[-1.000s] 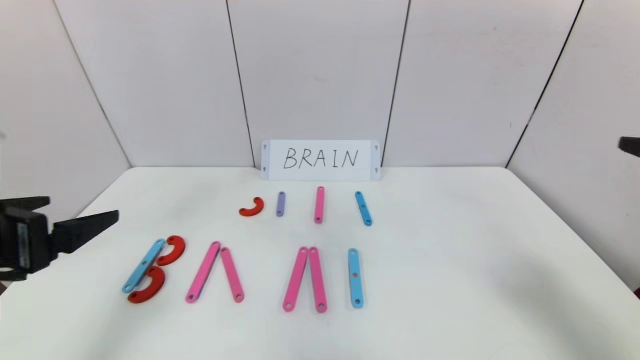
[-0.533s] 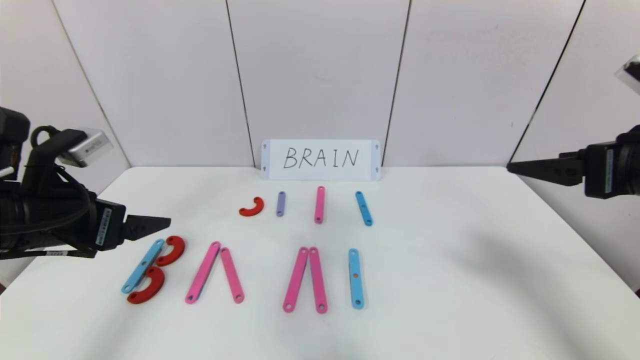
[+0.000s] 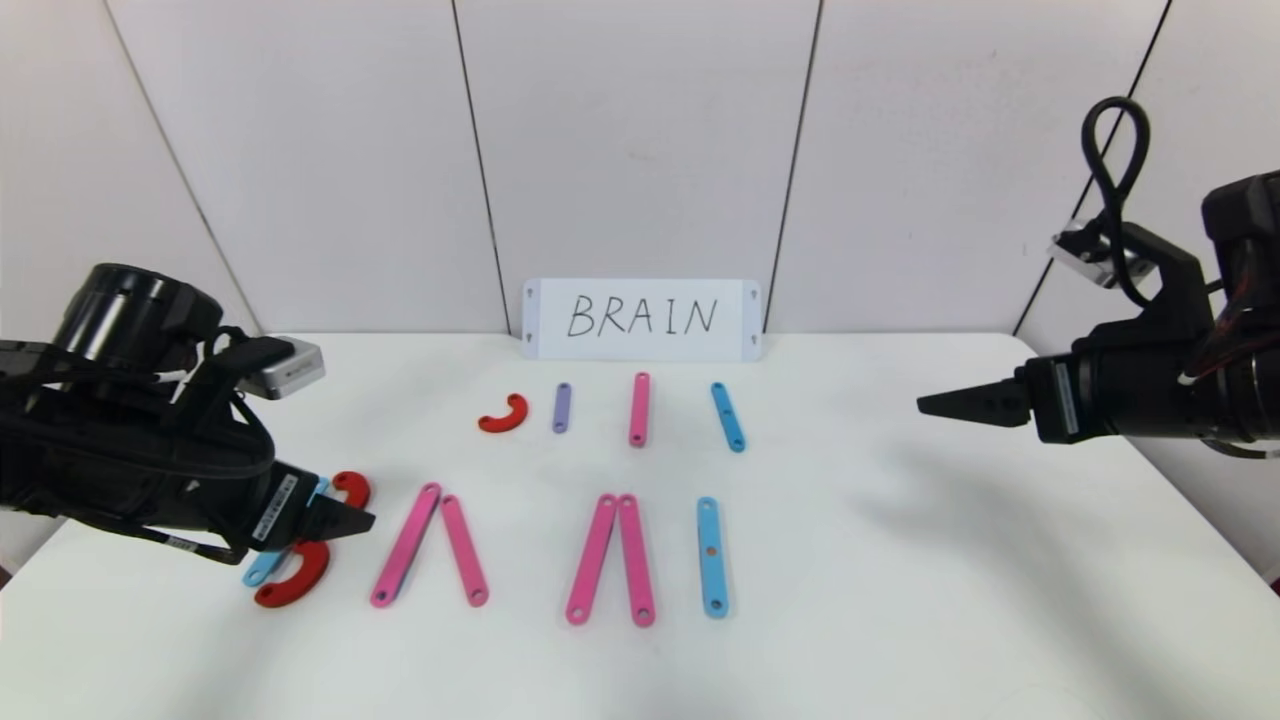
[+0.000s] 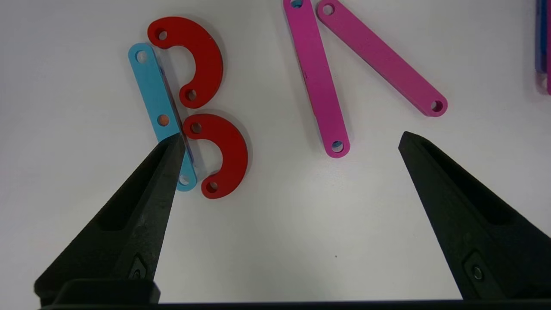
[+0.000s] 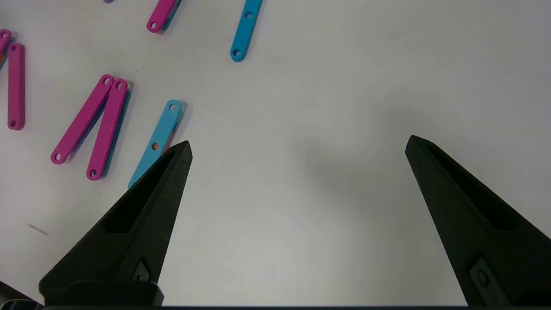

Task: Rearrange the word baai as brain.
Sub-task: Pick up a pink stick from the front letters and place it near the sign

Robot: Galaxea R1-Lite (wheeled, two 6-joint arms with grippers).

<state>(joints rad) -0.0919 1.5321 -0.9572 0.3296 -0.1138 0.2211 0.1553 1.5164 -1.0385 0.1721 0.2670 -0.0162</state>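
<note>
The word baai lies in the front row on the white table (image 3: 900,600). Its B is a blue strip (image 4: 153,90) with two red curves (image 4: 202,56), then two pink-strip A shapes (image 3: 430,545) (image 3: 610,560) and a blue I (image 3: 711,556). My left gripper (image 3: 350,520) is open and empty just above the B and hides part of it in the head view. In the left wrist view (image 4: 290,137) one fingertip is over the blue strip. My right gripper (image 3: 940,405) is open and empty above the table's right side, and also shows in the right wrist view (image 5: 299,142).
A back row holds a red curve (image 3: 504,414), a purple strip (image 3: 562,408), a pink strip (image 3: 639,409) and a blue strip (image 3: 727,417). A white card (image 3: 641,320) handwritten BRAIN stands against the back wall. Wall panels close in the back and sides.
My left arm has come in from the left edge and down over the B. My right arm has come in from the right edge over the table's right side.
</note>
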